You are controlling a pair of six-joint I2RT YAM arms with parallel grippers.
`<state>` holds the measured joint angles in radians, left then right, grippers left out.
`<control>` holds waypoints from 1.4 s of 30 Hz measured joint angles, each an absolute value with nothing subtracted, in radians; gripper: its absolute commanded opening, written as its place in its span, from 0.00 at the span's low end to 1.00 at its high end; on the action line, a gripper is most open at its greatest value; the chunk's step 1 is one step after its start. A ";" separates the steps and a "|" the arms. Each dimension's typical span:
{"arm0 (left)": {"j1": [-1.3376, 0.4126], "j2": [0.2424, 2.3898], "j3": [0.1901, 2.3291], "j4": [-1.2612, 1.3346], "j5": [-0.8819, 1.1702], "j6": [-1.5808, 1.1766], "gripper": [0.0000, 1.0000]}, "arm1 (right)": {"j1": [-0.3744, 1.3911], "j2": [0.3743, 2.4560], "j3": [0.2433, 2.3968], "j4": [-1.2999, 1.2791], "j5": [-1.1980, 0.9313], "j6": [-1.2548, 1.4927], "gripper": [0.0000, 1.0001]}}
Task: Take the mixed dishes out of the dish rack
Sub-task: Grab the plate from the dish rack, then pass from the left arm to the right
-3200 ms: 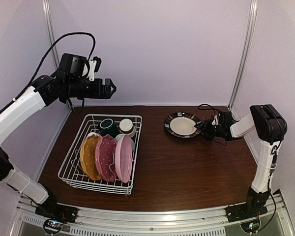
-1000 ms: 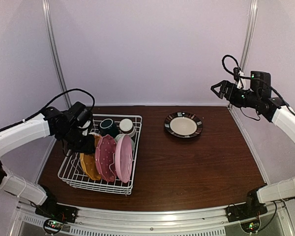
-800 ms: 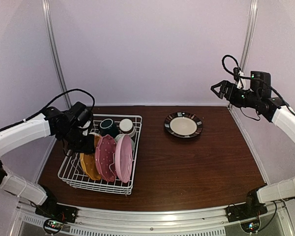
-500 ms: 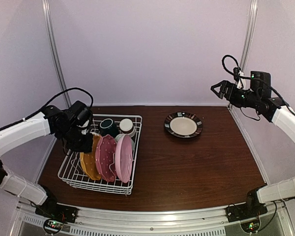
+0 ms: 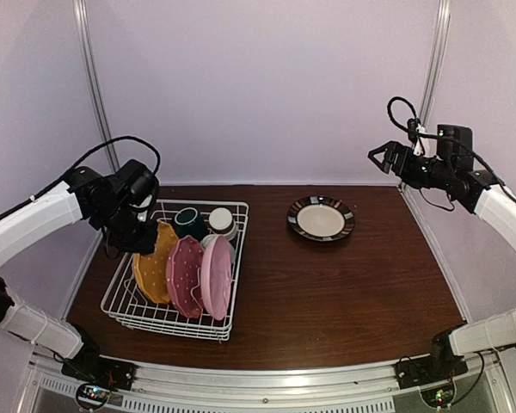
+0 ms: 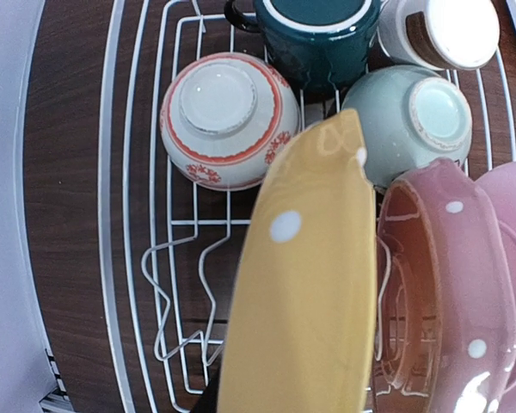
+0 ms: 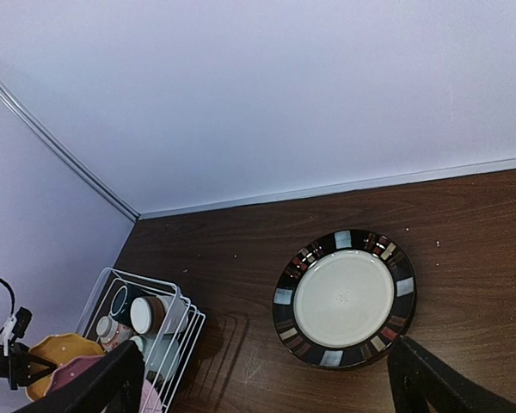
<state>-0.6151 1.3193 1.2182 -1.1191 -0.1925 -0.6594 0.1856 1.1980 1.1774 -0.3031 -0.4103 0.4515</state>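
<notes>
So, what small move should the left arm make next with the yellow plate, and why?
Probably lift it straight up: the left end effector holds the yellow dotted plate, whose lower part sits inside the dish rack, close beside the pink dotted plate.

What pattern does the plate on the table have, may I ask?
Cream centre, dark rim with coloured blocks; the plate shows best in the right wrist view.

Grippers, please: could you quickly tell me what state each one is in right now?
Left gripper: closed on the yellow dotted plate.
Right gripper: open, holding nothing.
</notes>
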 measured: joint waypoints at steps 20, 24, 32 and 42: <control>-0.615 1.336 1.569 -1.343 -0.342 -0.596 0.00 | 0.186 1.201 1.177 -0.285 -0.433 0.451 1.00; -0.615 1.350 1.719 -1.345 -0.345 -0.558 0.00 | 0.193 1.201 1.177 -0.260 -0.481 0.450 1.00; -0.613 1.348 1.796 -1.224 -0.203 -0.486 0.00 | 0.285 1.201 1.174 -0.206 -0.544 0.455 1.00; -0.613 1.342 1.748 -0.988 0.041 -0.462 0.00 | 0.507 1.256 1.169 -0.130 -0.567 0.488 0.98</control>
